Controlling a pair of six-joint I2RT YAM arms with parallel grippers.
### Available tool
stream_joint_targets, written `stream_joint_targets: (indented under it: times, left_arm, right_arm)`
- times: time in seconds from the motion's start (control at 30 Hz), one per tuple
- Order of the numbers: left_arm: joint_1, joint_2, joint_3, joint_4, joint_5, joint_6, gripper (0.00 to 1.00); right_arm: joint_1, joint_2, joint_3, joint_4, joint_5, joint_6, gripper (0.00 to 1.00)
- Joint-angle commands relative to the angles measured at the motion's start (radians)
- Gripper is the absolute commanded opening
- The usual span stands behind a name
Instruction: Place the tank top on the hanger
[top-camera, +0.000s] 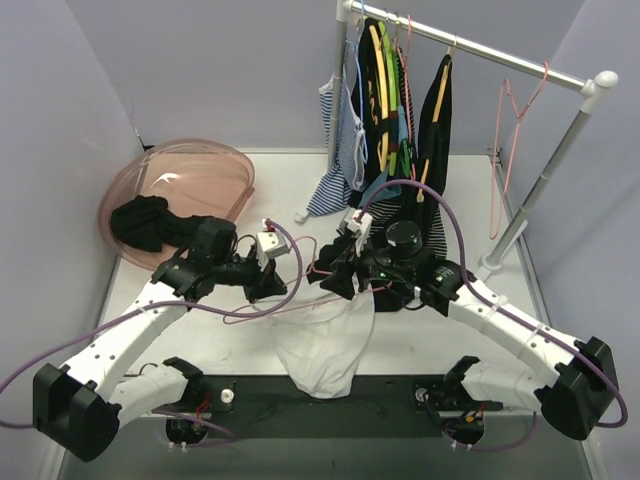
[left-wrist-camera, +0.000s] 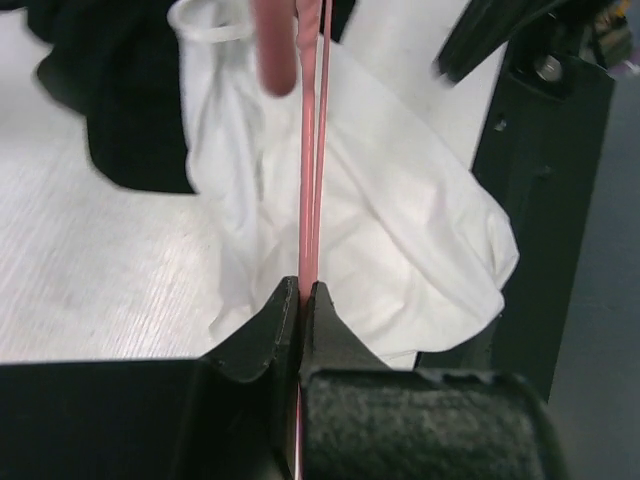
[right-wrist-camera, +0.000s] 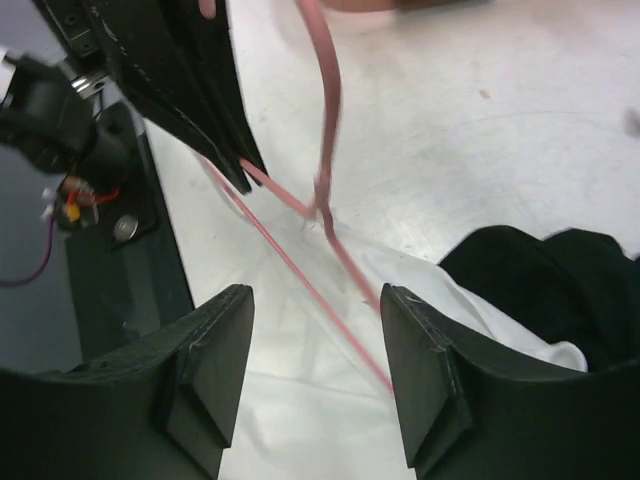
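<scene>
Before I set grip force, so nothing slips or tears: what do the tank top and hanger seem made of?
The tank top looks like thin, soft white cloth, matte, slumping in loose folds. The hanger is a thin pale-pink rod with a smooth look, probably plastic or coated wire; I cannot tell which.

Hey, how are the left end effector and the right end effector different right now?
The left end effector is shut, the right end effector open. The left grips the pink hanger by its thin wire; the right holds nothing, though the hanger's wire runs past its gap. Both hover over the white tank top, close together.
</scene>
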Motion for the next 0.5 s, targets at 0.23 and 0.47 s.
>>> stream_joint_targets:
  times: [0.23,0.47]
  left_arm:
    - [0.162,-0.13,-0.111,0.212,-0.02,-0.289,0.0]
    - [0.225,-0.153,-0.161,0.248,-0.108,-0.476,0.0]
  right_arm:
    - [-0.014,-0.192,0.063,-0.084,0.393,0.277,0.62]
    - [-0.014,-0.21,-0.051,-0.204,0.499,0.384,0.47]
